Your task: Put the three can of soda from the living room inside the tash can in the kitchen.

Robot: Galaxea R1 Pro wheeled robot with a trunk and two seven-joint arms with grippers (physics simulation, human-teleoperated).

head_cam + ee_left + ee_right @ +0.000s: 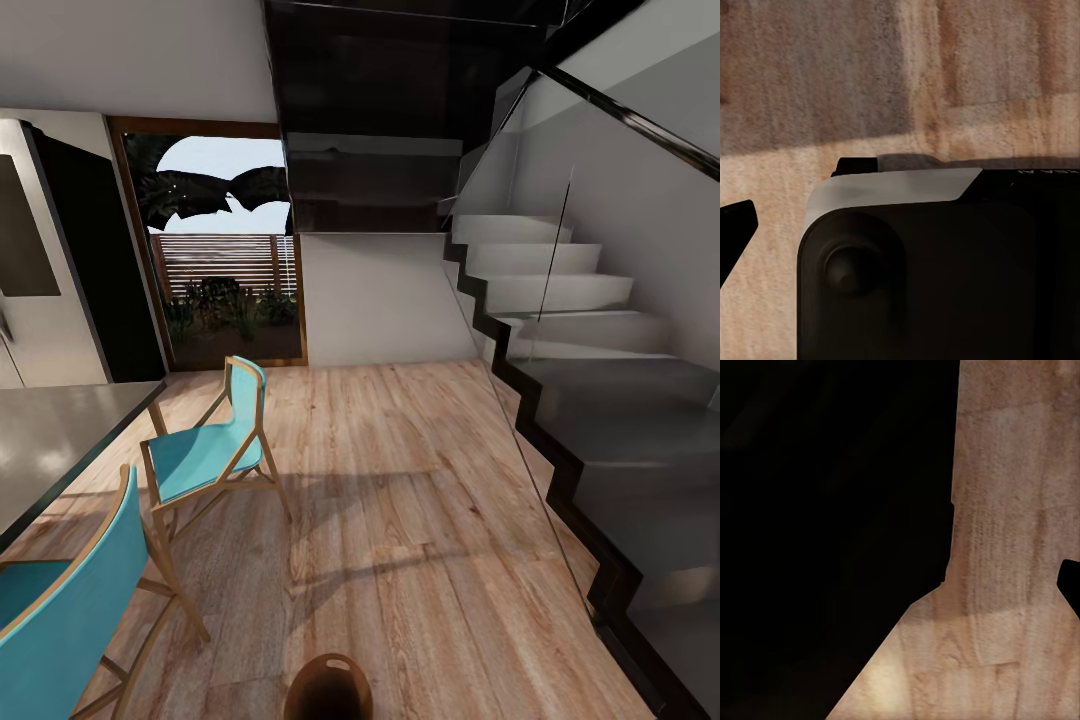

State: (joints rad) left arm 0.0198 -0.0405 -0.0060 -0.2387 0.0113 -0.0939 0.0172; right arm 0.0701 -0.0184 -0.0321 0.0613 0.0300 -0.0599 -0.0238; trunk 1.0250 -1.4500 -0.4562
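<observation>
Bin: brown tash can (pixel 329 688) on wood floor (pixel 400 480), nr view's bottom edge.
Chairs: two teal chairs (pixel 205 450) by grey bench (pixel 50 440).
Stairs: staircase (pixel 600 400) at right.
Fingers: L & R state can't tell.

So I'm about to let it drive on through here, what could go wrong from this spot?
The brown trash can sits on the wood floor right in front of the base, at the head view's bottom edge; rolling forward could knock it over. The two turquoise chairs and the table edge crowd the left side. The staircase's dark edge and glass panel close in on the right, and the glass is easy to misjudge.
</observation>
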